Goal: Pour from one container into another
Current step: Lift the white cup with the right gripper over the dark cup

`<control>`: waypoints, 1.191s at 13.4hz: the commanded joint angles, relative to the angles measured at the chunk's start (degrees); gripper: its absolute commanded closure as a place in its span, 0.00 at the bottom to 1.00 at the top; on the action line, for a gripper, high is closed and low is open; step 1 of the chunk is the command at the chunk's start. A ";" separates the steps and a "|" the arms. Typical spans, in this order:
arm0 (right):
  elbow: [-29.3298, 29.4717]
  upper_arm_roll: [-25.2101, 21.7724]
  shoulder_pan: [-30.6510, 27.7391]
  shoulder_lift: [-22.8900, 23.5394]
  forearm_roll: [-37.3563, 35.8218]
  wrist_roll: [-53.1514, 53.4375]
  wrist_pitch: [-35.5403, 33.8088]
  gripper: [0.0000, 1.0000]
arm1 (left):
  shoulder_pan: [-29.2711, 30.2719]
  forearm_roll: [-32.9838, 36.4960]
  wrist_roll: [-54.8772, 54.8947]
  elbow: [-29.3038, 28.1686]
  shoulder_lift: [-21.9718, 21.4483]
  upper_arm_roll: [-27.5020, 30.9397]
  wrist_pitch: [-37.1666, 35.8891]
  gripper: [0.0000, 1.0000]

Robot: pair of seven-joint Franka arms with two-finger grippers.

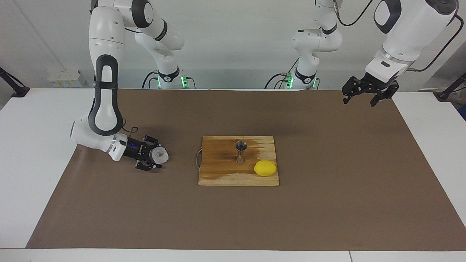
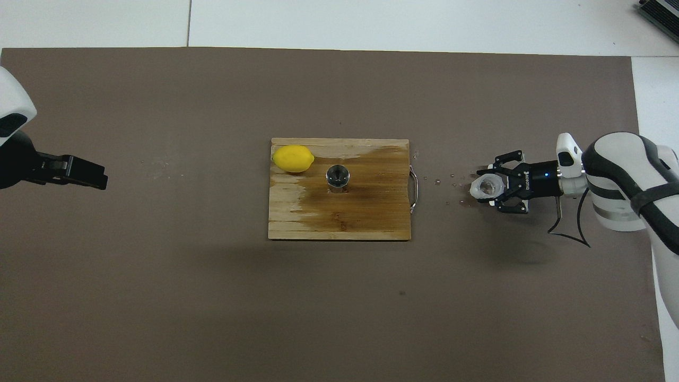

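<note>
The cup [image 1: 160, 154], small, translucent white and crinkled, sits low over the brown mat at the right arm's end of the table. My right gripper [image 1: 158, 157] reaches in sideways and is closing on it, one finger on each side; it shows too in the overhead view as cup [image 2: 486, 187] and gripper [image 2: 490, 188]. The steel hourglass jigger [image 1: 241, 150] [image 2: 337, 175] stands upright mid-board, apart from the cup. My left gripper [image 1: 359, 99] [image 2: 90, 178] hangs open and empty, raised over the left arm's end of the mat.
A wooden cutting board [image 1: 218, 176] [image 2: 371, 217] with a metal handle and a dark wet patch lies mid-table. A yellow lemon [image 1: 265, 168] [image 2: 293, 158] rests on it beside the jigger. Small droplets [image 2: 451, 183] dot the mat between board and cup.
</note>
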 commanded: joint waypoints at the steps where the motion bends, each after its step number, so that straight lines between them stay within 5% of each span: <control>1: -1.39 0.27 -0.12 -1.36 0.05 -1.38 1.03 1.00 | -0.75 1.24 0.65 -1.86 -1.90 0.45 0.17 0.00; 5: 0.02 1.85 0.06 -1.62 1.11 -0.24 0.68 1.00 | -1.19 1.16 -0.14 -1.77 -1.82 0.10 0.16 0.00; 10: 4.15 9.05 0.84 -4.60 0.93 17.04 3.82 1.00 | -0.40 1.16 -0.14 -1.77 -1.90 0.27 0.08 0.00; 16: 6.00 9.94 15.33 -10.15 -5.54 38.67 14.45 1.00 | -0.40 1.16 -0.14 -1.77 -1.82 0.27 0.08 0.00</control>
